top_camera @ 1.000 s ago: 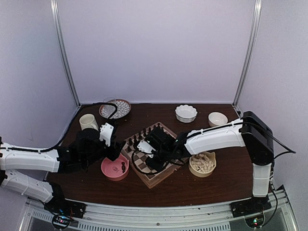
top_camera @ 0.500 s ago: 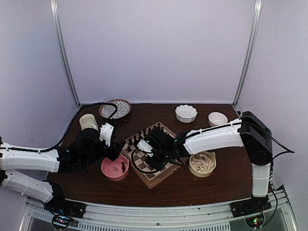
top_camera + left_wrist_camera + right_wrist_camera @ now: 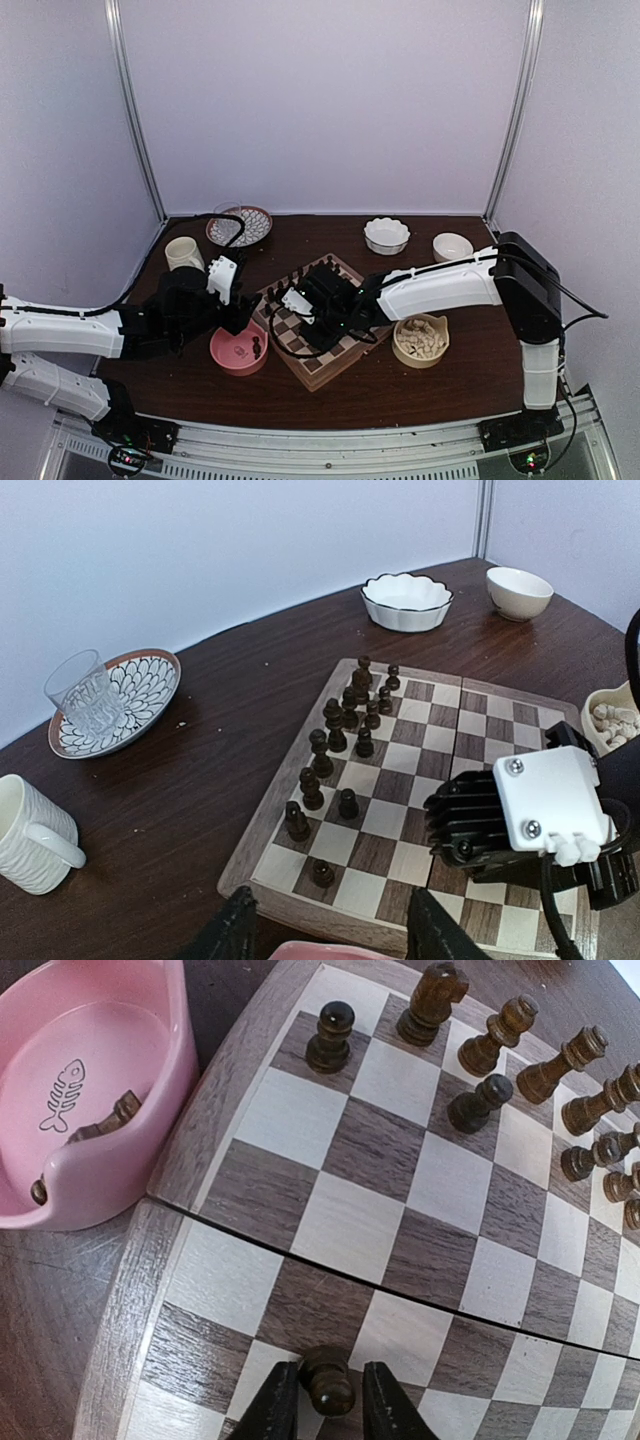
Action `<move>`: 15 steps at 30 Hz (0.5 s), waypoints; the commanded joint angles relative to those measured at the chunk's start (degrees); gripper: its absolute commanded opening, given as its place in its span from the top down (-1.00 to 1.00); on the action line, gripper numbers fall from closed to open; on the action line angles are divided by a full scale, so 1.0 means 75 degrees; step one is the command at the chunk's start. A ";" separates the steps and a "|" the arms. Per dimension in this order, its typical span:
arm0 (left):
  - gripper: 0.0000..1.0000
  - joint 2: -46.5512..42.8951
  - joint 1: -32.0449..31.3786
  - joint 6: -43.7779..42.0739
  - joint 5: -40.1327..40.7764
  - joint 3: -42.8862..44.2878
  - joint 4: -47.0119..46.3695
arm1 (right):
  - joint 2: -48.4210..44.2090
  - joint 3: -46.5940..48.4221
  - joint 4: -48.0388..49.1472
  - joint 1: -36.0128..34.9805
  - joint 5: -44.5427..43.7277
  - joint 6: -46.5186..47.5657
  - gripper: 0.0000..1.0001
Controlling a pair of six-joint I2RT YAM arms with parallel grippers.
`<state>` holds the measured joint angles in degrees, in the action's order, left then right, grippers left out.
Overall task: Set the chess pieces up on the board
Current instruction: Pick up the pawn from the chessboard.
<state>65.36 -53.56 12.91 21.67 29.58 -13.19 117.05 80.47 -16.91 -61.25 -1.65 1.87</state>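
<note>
The board [image 3: 318,377] lies at the table's middle, and also shows in the left wrist view [image 3: 262,868] and the right wrist view [image 3: 128,1295]. Several dark chess pieces [image 3: 340,720] stand in two rows along its far-left side [image 3: 500,1070]. My right gripper [image 3: 330,1375] is closing on a dark pawn [image 3: 328,1385] that stands on the board's near squares; in the top view it [image 3: 300,305] is over the board's left part. My left gripper [image 3: 330,935] is open and empty, above the pink bowl [image 3: 232,352] by the board's left corner.
The pink bowl [image 3: 100,1165] holds a few dark pieces [image 3: 115,1115]. A tan bowl of cream pieces [image 3: 420,340] stands right of the board. A white scalloped bowl [image 3: 387,235], a small cream bowl [image 3: 452,247], a mug [image 3: 183,253] and a glass on a patterned plate [image 3: 238,225] stand at the back.
My right gripper has moved only a little. The left arm has not moved.
</note>
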 commanded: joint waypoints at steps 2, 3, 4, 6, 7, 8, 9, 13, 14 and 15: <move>-0.04 0.0010 0.0030 -0.0083 -0.0023 0.0169 -0.0118 | 0.0091 0.0170 -0.0005 0.0041 -0.0299 -0.0105 0.58; -0.04 -0.0001 0.0028 -0.0082 -0.0009 0.0163 -0.0122 | 0.0044 0.0142 0.0029 0.0035 -0.0315 -0.0117 0.60; -0.04 -0.0007 0.0035 -0.0097 0.0008 0.0158 -0.0126 | -0.0009 0.0099 0.0082 0.0035 -0.0319 -0.0134 0.60; -0.04 -0.0050 0.0029 -0.0112 0.0054 0.0168 -0.0105 | -0.0126 -0.0021 0.0233 0.0046 -0.0318 -0.0229 0.66; -0.04 -0.0081 0.0028 -0.0124 0.0087 0.0169 -0.0084 | -0.0162 -0.0049 0.0302 0.0055 -0.0310 -0.0247 0.66; -0.04 -0.0114 0.0028 -0.0135 0.0122 0.0160 -0.0081 | -0.0188 -0.0032 0.0361 0.0074 -0.0306 -0.0249 0.67; -0.04 -0.0124 0.0030 -0.0138 0.0157 0.0147 -0.0087 | -0.0202 0.0010 0.0364 0.0096 -0.0307 -0.0249 0.67; -0.04 -0.0166 0.0028 -0.0179 0.0211 0.0122 -0.0094 | -0.0128 0.0287 0.0366 0.0348 -0.0127 -0.0756 0.70; -0.04 -0.0170 0.0037 -0.0195 0.0231 0.0122 -0.0093 | -0.0076 0.0366 0.0359 0.0430 -0.0034 -0.0877 0.71; -0.04 -0.0170 0.0029 -0.0203 0.0265 0.0132 -0.0083 | -0.0015 0.0458 0.0349 0.0519 0.0051 -0.0987 0.71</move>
<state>65.12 -53.56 12.45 22.33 29.58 -13.13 117.03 80.71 -15.46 -59.81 -2.35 -1.54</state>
